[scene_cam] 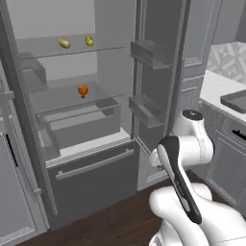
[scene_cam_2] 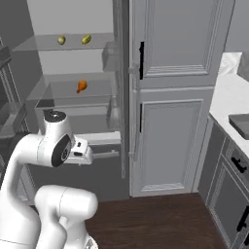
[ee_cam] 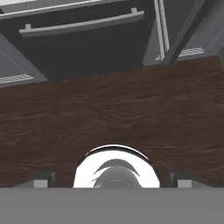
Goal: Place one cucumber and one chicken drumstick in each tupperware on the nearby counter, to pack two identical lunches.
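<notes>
One orange-brown chicken drumstick (scene_cam: 83, 90) (scene_cam_2: 81, 86) lies on the middle glass shelf of the open fridge. Two small yellowish-green oblong items (scene_cam: 64, 43) (scene_cam: 89, 41) (scene_cam_2: 61, 40) (scene_cam_2: 86, 39) rest on the shelf above; I cannot tell whether they are cucumbers. A grey tupperware (scene_cam: 235, 101) (scene_cam_2: 241, 124) sits on the white counter (scene_cam: 216, 85) (scene_cam_2: 227, 99) to the right. My gripper (ee_cam: 113, 180) is open and empty, its fingertips (ee_cam: 41, 180) wide apart. It hangs low in front of the fridge, pointing down at the floor, well below the shelves.
The open fridge door with its bins (scene_cam: 149, 54) stands between the shelves and the counter. A dark freezer drawer with a long handle (scene_cam: 93, 166) (ee_cam: 83, 24) is shut below. Tall grey cabinet doors (scene_cam_2: 170, 97) stand right of the fridge. Dark wood floor (ee_cam: 112, 109) lies beneath my hand.
</notes>
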